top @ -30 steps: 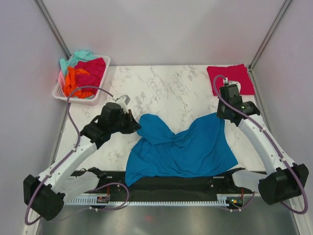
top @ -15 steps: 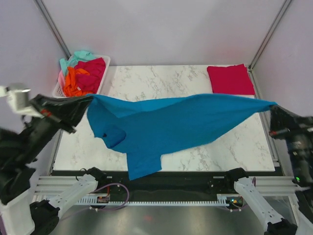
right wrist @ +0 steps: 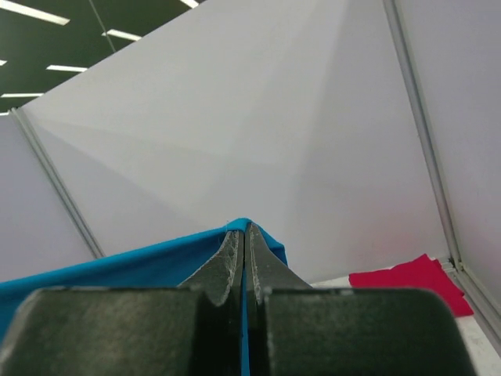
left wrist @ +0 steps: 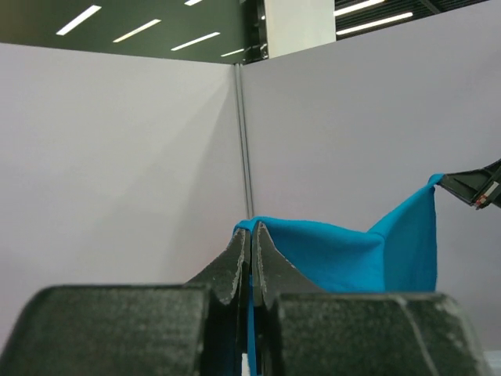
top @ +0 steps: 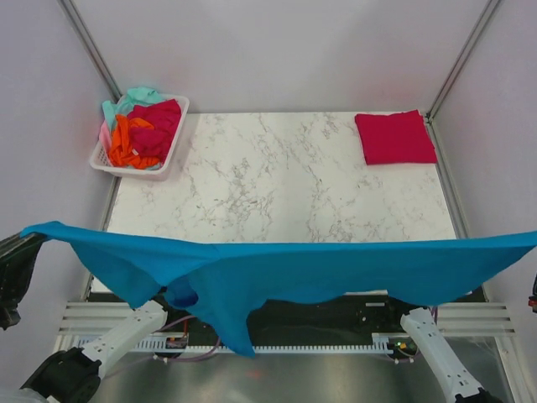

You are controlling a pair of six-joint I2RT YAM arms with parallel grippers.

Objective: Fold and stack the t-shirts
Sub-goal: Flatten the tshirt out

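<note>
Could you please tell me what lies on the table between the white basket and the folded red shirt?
Nothing. In the top external view, the stretch of marble table between the basket and the red shirt is bare.

The teal t-shirt (top: 294, 273) — heaped on the table (top: 277, 168) before — now hangs stretched aloft.

Robotics lab, enclosed test cell. Plain grey partition panels (top: 277, 50) stand on three sides, joined by bare aluminium posts (top: 92, 50). A marble-pattern tabletop (top: 277, 176) is boxed in between them. At the near edge are metal rails (top: 80, 317) and a slotted cable duct (top: 327, 346), with white robot arm links (top: 126, 334) rising beside them. Above the panel tops, the wrist views catch a dark open ceiling (left wrist: 23, 12) with long strip lights (left wrist: 78, 19), of the large hall type.
</note>
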